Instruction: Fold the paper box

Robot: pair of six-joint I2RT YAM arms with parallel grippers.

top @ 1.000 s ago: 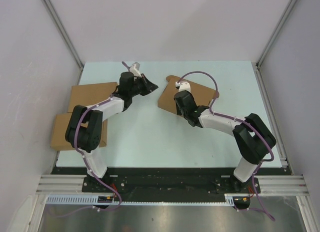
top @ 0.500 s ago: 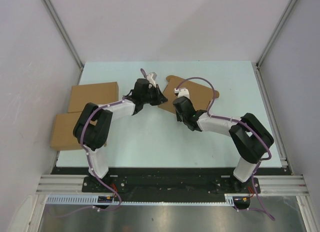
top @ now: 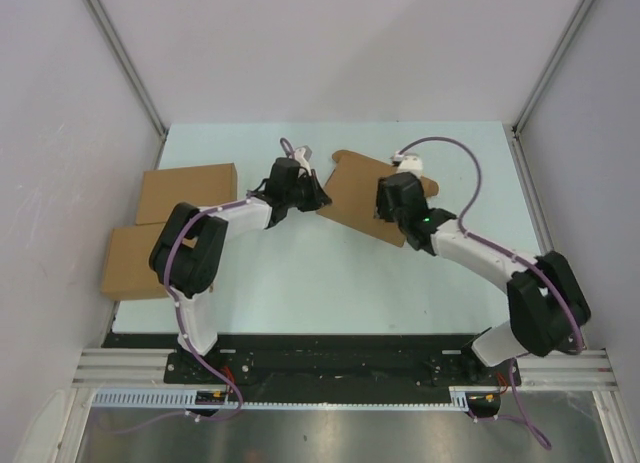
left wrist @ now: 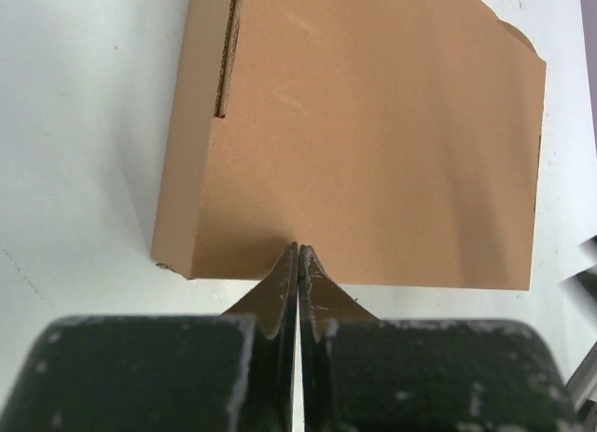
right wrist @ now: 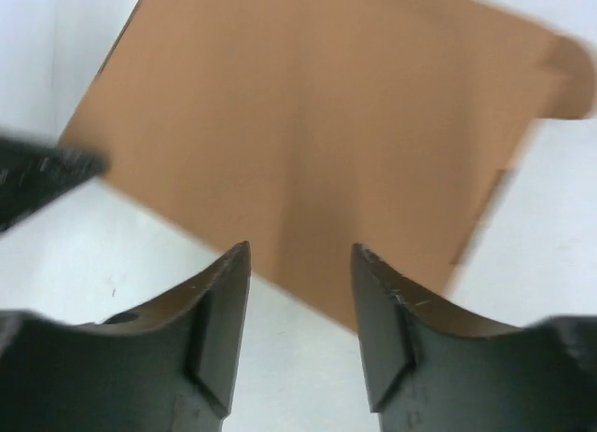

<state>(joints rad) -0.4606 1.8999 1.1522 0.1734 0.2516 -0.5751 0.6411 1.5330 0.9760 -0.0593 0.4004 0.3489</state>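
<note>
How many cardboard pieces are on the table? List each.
3: the paper box at centre; the far flat box and near flat box at the left edge.

pale mint table [top: 300, 283] between plain grey-white walls [top: 340, 43], slanted aluminium posts [top: 122, 58], metal rail [top: 340, 365] at near edge

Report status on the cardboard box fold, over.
Left gripper shut, tips at edge of the plain brown cardboard paper box. Right gripper open over it, holding nothing. Two flat brown boxes sit left.
</note>
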